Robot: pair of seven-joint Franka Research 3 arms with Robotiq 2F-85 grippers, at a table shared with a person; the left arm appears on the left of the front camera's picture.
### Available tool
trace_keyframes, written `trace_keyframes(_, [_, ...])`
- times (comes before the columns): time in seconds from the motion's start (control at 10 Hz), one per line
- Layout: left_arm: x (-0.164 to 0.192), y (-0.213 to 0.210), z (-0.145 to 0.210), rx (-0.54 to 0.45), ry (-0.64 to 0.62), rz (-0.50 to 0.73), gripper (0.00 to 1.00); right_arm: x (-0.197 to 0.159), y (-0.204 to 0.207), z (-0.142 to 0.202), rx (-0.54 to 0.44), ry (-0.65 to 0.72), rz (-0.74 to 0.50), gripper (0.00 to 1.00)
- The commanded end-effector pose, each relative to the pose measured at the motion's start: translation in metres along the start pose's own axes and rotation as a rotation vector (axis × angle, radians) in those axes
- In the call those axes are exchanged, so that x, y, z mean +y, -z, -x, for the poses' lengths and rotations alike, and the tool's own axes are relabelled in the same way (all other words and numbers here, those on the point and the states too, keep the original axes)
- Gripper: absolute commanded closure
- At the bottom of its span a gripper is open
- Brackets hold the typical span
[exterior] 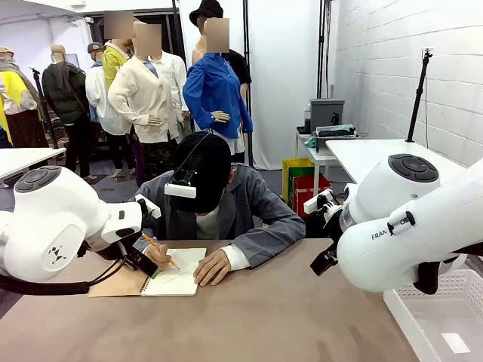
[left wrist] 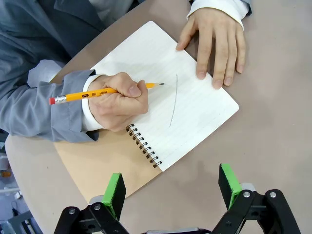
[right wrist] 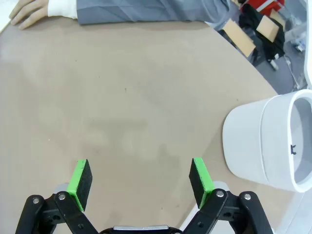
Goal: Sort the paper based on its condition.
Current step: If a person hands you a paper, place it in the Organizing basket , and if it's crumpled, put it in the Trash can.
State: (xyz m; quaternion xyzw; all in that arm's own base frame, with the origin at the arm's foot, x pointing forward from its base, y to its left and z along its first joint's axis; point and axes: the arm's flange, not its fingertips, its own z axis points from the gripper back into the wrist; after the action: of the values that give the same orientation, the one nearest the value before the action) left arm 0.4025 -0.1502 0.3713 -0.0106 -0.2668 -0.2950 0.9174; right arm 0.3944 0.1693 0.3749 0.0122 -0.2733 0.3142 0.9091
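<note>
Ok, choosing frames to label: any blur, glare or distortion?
Left wrist view: crisp, print on the yellow wooden pencil and the grey stroke on the lined white notebook page read. Right wrist view: sharp, mild pale sheen on the brown tabletop. Front view: even light, no harsh shadows.

I'm getting bright, even overhead light in every view. The person's hand (left wrist: 117, 100) is casting only a soft shadow on the notebook page (left wrist: 195, 97). The table (right wrist: 122, 97) beyond my right gripper (right wrist: 139, 163) is showing a faint pale sheen. Both wrist views are bowing at the edges.
</note>
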Motion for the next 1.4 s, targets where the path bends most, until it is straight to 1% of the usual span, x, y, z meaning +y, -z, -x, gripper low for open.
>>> trace_keyframes(0.0, [0.000, 0.000, 0.000, 0.000, 0.000, 0.000, 0.00, 0.000, 0.000, 0.000, 0.000, 0.000, 0.000, 0.00])
trace_keyframes(1.1, [0.000, 0.000, 0.000, 0.000, 0.000, 0.000, 0.00, 0.000, 0.000, 0.000, 0.000, 0.000, 0.000, 0.00])
trace_keyframes(1.2, [0.000, 0.000, 0.000, 0.000, 0.000, 0.000, 0.00, 0.007, -0.002, -0.001, 0.028, -0.027, -0.087, 0.00])
trace_keyframes(1.3, [0.000, -0.007, 0.000, 0.014, 0.011, 0.076, 0.00, 0.011, -0.003, -0.001, 0.052, -0.038, -0.115, 0.00])
